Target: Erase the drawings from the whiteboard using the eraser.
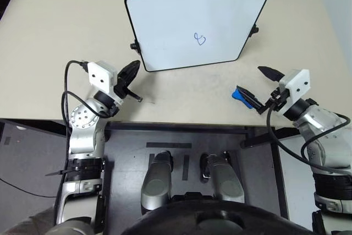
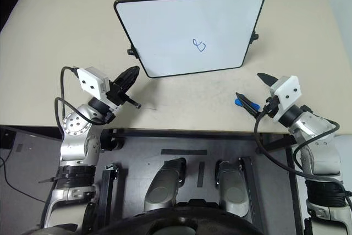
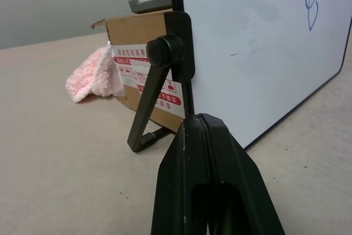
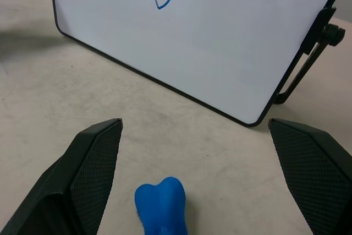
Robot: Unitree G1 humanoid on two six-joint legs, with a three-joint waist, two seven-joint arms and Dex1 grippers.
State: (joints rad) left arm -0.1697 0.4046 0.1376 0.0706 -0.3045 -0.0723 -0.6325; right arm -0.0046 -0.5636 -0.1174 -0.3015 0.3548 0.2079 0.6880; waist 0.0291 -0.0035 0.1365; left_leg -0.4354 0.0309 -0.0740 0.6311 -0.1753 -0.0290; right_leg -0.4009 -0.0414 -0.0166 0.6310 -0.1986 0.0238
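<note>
Blue eraser [image 4: 161, 205], its near end cut off, lies on the table between the right gripper's [image 1: 259, 90] wide-spread, empty fingers.

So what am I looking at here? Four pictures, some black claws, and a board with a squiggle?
It is a two-armed robot at a beige table. Two pictures look down from its head; the other two come from cameras on its wrists. A whiteboard stands propped up, with the drawings, a small blue loop, on it. The left gripper is shut and holds nothing. The right gripper is wide open, with the eraser, a small blue block, lying on the table between its fingers, not yet gripped. Behind the board sit a cardboard box and a pink cloth.
</note>
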